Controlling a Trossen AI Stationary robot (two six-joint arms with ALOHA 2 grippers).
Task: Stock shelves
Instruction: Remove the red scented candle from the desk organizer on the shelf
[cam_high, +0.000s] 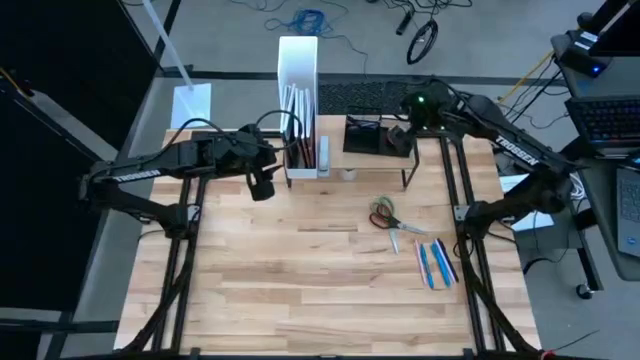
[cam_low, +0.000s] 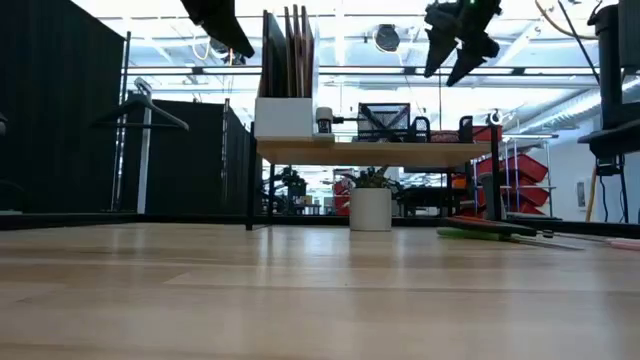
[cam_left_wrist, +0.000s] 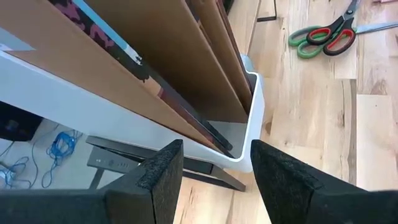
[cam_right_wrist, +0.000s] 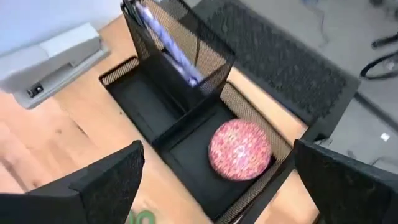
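Up at the far edge of the surface (cam_high: 300, 280), the shelves (cam_low: 370, 152): a low riser with a flat light-wood top on thin black legs, long axis running left to right across the surface, level in the low view. From above, mostly hidden beneath its load. On top, from left to right: a tall white file box (cam_high: 298, 75) packed with upright brown boards, a grey stapler (cam_high: 323, 152), a black mesh organizer (cam_high: 368, 135).

Left claw (cam_high: 261, 186) hanging just to the left of the file box's near end, fingers parted, holding nothing. Through the left wrist view, the 2 dark fingers (cam_left_wrist: 158, 174) framing the box's white rounded corner (cam_left_wrist: 252, 118), boards leaning inside it, and red-and-green scissors (cam_left_wrist: 323, 38) on the wood beyond.

Right claw (cam_high: 399, 138) poised high over the organizer, spread wide and empty. Only the right wrist view looks down into the tray: a pink speckled round object (cam_right_wrist: 240, 150) lying in 1 black compartment, a mesh cup (cam_right_wrist: 177, 46) with something purple standing in it, the stapler (cam_right_wrist: 50, 59) just beside.

Low view alone showing beneath the riser: a small white pot (cam_low: 370, 208) with a green plant between the legs. Both claws up above the riser's load there, well clear of the wood.

Toward the right of the surface, scissors (cam_high: 385, 214) and, nearer the front, a cluster of pens (cam_high: 435, 262), well apart from the riser.
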